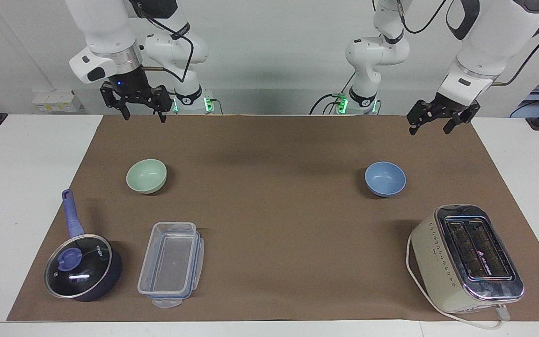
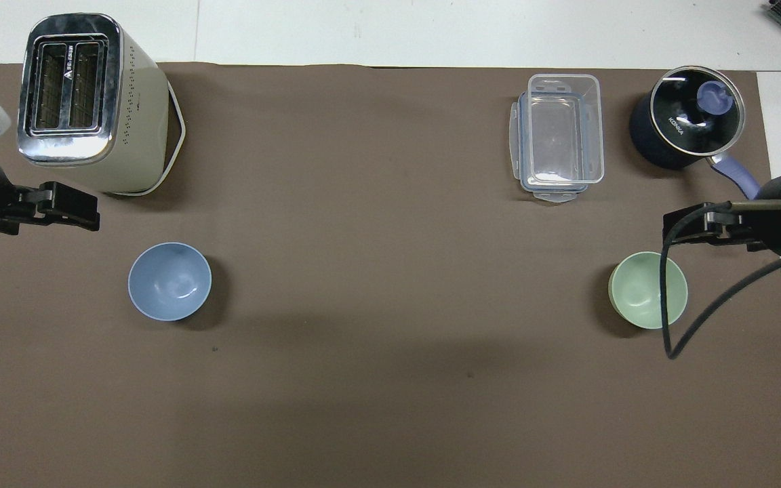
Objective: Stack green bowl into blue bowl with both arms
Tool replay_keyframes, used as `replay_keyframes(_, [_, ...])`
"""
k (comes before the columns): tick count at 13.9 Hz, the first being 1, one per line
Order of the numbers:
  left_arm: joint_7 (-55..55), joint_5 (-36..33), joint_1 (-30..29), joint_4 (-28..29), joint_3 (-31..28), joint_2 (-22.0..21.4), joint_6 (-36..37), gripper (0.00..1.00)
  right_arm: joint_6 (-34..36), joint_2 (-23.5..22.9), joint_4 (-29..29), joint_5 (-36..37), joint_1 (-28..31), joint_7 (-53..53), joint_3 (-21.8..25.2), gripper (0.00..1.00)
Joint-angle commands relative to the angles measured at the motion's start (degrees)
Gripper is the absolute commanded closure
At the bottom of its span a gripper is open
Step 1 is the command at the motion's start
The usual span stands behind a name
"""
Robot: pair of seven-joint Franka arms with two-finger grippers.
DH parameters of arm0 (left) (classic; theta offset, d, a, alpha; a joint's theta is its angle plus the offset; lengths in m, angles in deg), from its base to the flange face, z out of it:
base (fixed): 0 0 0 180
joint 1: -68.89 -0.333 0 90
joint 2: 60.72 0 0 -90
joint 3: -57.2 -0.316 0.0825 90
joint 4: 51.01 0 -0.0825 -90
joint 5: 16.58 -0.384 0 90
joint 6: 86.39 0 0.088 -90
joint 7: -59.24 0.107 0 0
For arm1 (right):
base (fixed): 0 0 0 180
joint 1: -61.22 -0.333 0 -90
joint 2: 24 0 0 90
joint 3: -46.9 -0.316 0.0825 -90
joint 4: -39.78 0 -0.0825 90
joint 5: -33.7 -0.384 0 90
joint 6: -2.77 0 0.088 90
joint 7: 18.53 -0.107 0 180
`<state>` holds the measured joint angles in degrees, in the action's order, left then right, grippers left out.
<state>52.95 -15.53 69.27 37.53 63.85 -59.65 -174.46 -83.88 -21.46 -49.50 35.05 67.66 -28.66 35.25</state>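
A toaster (image 1: 466,257) stands farther out than the blue bowl (image 1: 385,179); a lidded saucepan (image 1: 82,267) and clear container (image 1: 171,260) farther than the green bowl (image 1: 146,176). Left gripper (image 1: 429,125) and right gripper (image 1: 143,112) hang wide open, empty.

Both arms are parked up in the air at the robots' own end of the table, nothing held. The right gripper (image 1: 142,114) is pointed pretty much straight down from a vertical wrist, its fingers spread wide apart. The left gripper (image 1: 431,127) is hung from a forearm that is slanted inward, so it's tilted a bit, and its fingers are kept open too. Black cables are looped along both arms.
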Motion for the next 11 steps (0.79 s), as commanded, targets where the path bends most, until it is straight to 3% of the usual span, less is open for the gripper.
replay_keyframes(1, [0.2,0.8,-0.1,0.2,-0.1,-0.2,1.0,0.00,0.9,-0.4,1.1,-1.0,1.2,-0.2,-0.4,0.00])
replay_keyframes(11, [-0.1,0.9,-0.4,3.2,-0.1,-1.7,-1.7,0.00,0.3,-0.3,0.6,-1.0,1.2,0.0,-0.3,0.00])
